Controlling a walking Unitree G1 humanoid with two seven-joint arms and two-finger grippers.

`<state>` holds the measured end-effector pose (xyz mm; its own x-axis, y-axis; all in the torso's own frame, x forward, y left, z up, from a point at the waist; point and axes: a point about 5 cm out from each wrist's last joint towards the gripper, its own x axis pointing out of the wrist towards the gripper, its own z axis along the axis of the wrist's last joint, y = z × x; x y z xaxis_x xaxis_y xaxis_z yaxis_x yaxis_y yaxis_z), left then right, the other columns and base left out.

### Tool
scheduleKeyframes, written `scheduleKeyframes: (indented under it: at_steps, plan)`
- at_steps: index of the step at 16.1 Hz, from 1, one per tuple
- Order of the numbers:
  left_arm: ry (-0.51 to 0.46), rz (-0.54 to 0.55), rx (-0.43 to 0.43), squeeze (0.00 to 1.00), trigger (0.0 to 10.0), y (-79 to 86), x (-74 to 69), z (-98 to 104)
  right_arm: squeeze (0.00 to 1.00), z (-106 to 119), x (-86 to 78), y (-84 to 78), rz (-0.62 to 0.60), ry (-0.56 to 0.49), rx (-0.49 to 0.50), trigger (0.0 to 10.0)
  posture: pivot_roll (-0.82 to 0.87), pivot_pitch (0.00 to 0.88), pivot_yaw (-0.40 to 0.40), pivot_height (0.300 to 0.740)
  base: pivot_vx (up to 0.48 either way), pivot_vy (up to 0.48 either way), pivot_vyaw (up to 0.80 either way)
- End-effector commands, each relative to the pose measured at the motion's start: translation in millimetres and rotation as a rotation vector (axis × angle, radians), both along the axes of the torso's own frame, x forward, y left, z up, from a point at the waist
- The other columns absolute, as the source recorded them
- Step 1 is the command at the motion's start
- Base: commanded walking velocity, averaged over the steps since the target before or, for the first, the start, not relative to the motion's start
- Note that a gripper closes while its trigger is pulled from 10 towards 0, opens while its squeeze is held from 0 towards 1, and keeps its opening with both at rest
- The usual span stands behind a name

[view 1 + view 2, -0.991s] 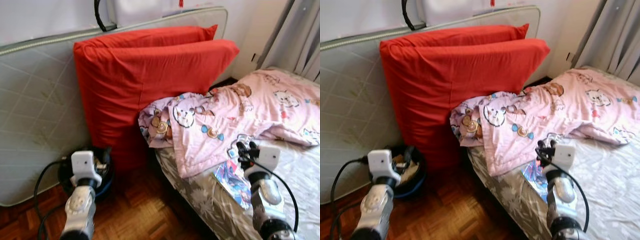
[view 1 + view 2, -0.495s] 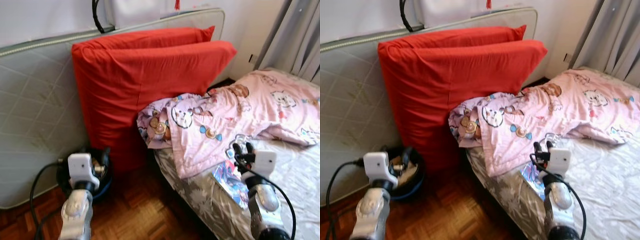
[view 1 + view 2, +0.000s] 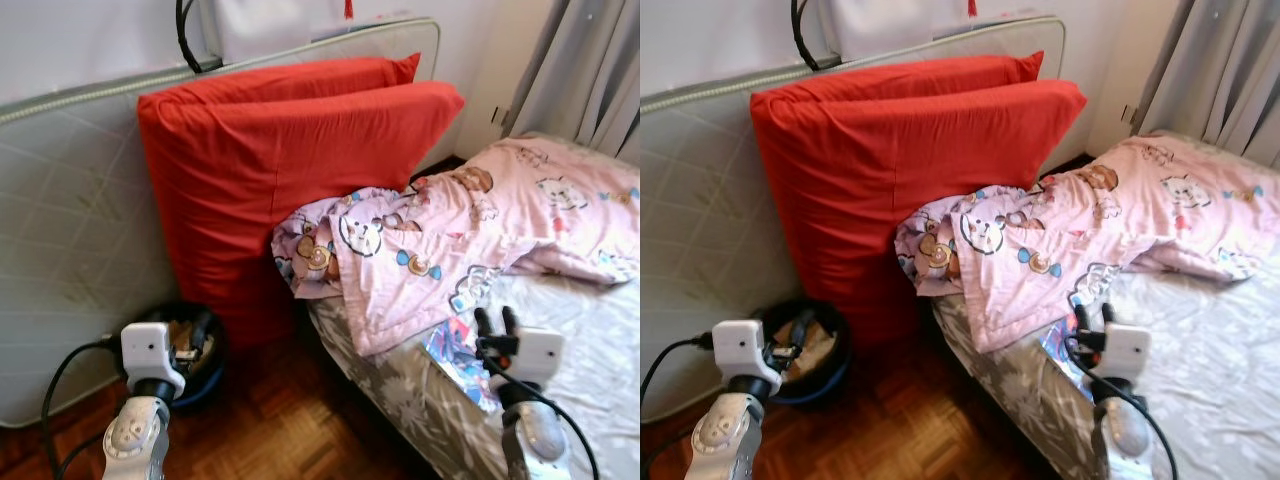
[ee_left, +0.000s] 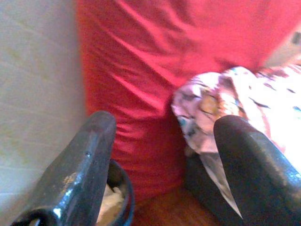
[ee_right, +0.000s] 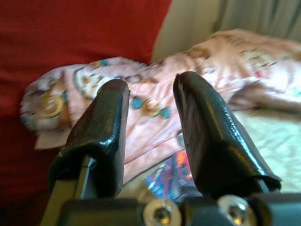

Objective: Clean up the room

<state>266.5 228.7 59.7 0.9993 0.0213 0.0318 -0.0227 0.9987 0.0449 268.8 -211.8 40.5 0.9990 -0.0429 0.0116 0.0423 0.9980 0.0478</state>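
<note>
A pink bear-print blanket [image 3: 450,240] lies crumpled across the bed, hanging over its near corner. A colourful booklet [image 3: 458,352] rests on the grey sheet just below the blanket's edge. My right gripper [image 3: 497,320] hovers over the bed right beside the booklet, open, with nothing between its fingers [image 5: 207,136]; the booklet [image 5: 171,176] shows beyond them. My left gripper [image 4: 160,155] is open and empty, high over the floor next to a dark round bin [image 3: 203,345] holding paper scraps.
Two red cushions [image 3: 290,160] lean on a grey mattress [image 3: 70,230] standing against the wall. Black cables [image 3: 60,390] hang from my left arm. Grey curtains [image 3: 590,70] hang at the back right, behind the bed [image 3: 590,330].
The view has shifted slightly, so the scene sits further left. Both arms show lower in the picture; the right gripper has drawn back from the blanket's edge.
</note>
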Motion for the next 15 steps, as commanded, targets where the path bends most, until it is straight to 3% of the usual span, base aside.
scheduleKeyframes:
  at_steps: [1, 4, 8, 13, 15]
  plan:
    - [0.031, -0.041, -0.004, 0.00, 10.0, -5.4, 1.0, -3.5, 0.00, 4.6, 5.1, 6.4, 0.024, -0.008, 0.002, 10.0, -0.05, 0.000, 0.045, 0.740, 0.000, 0.000, 0.00]
    - [0.035, -0.033, -0.032, 0.00, 10.0, -9.7, -2.6, -3.8, 0.00, 8.3, 6.0, 10.4, 0.039, -0.014, -0.011, 10.0, -0.04, 0.000, 0.032, 0.740, 0.000, 0.000, 0.00]
    - [0.025, -0.009, 0.016, 0.00, 10.0, -7.9, -16.5, -1.1, 0.00, 0.9, -5.0, 9.0, 0.063, 0.025, -0.030, 10.0, -0.05, 0.000, 0.031, 0.740, 0.000, 0.000, 0.00]
    - [0.022, 0.028, 0.004, 0.00, 10.0, -8.0, -16.1, 1.6, 0.00, 0.5, -5.7, -8.0, -0.025, 0.073, -0.058, 10.0, -0.04, 0.000, 0.010, 0.740, 0.000, 0.000, 0.00]
    - [0.023, 0.029, 0.003, 0.00, 10.0, -7.6, -16.0, 2.1, 0.00, 0.7, -5.0, -7.2, -0.028, 0.083, -0.061, 10.0, -0.04, 0.000, 0.011, 0.735, 0.000, 0.000, 0.00]
